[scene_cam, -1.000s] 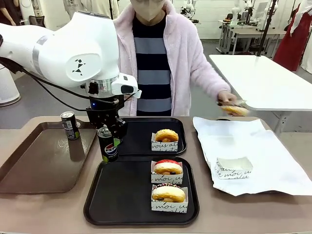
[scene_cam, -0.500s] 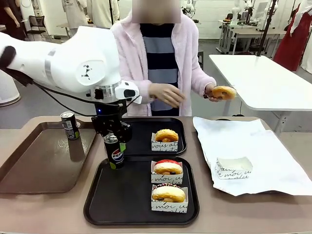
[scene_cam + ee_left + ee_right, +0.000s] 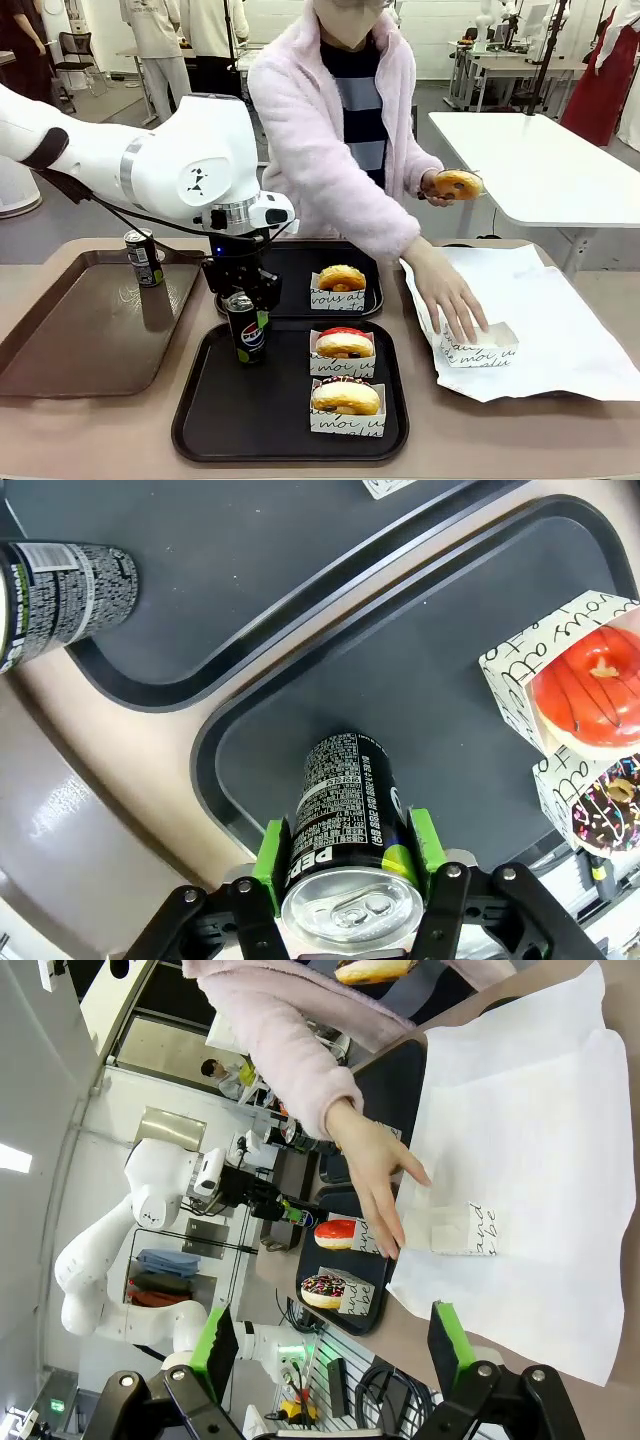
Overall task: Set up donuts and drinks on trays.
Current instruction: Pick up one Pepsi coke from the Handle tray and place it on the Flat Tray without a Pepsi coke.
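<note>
— What can't you make out?

— The left claw most of all. Its green pads flank the black Pepsi can just below the silver top, but whether they press it or stand just off it, I cannot tell. The can stands upright at the far left of the near black tray.

— And the far tray?

— Its left part is hidden behind the arm. It carries one plain donut in a paper holder with script on it.

— The near tray's donuts?

— A glossy red-iced one, and nearer, a chocolate one (sprinkled, in the left wrist view).

— The other drink?

— The grey can stands on the smooth brown tray, far left.

— The person?

— One hand rests on an empty holder on the creased white paper; the other holds up a donut.

— The right claw?

— Jaws spread wide, nothing between them.
</note>
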{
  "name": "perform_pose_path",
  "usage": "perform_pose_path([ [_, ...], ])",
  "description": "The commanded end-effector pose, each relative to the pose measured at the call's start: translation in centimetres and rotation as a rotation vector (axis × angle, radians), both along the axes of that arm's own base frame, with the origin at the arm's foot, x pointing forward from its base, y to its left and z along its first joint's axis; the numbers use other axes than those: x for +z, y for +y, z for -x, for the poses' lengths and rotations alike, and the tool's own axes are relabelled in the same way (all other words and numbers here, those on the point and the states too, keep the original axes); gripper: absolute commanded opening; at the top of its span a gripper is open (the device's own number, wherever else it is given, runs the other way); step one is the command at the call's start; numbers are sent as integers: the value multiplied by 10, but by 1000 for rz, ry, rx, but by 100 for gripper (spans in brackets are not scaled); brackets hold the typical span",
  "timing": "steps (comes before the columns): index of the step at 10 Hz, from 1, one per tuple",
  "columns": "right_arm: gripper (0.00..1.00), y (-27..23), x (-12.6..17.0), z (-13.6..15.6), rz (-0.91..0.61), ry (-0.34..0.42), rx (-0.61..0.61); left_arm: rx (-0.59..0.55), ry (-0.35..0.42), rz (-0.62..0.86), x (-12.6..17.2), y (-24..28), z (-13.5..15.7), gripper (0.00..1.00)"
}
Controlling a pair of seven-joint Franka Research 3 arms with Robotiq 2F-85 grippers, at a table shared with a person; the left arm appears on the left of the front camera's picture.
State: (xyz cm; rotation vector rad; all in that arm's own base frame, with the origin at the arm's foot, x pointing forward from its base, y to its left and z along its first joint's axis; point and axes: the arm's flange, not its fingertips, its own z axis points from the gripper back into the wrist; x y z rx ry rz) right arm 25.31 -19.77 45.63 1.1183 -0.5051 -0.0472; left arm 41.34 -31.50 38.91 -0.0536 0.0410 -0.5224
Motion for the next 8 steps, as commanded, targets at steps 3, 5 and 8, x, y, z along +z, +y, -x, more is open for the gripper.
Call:
perform_pose_path([
  [3,100,-2,1,1,-6,-7,6,18,-18,-2,4,-4,4,100],
  [5,100,-2,1,1,-6,-7,6,26,-15,16,7,-3,6,91],
  [8,100,-2,1,1,-6,-7,6,40,-6,33,12,-2,6,100],
])
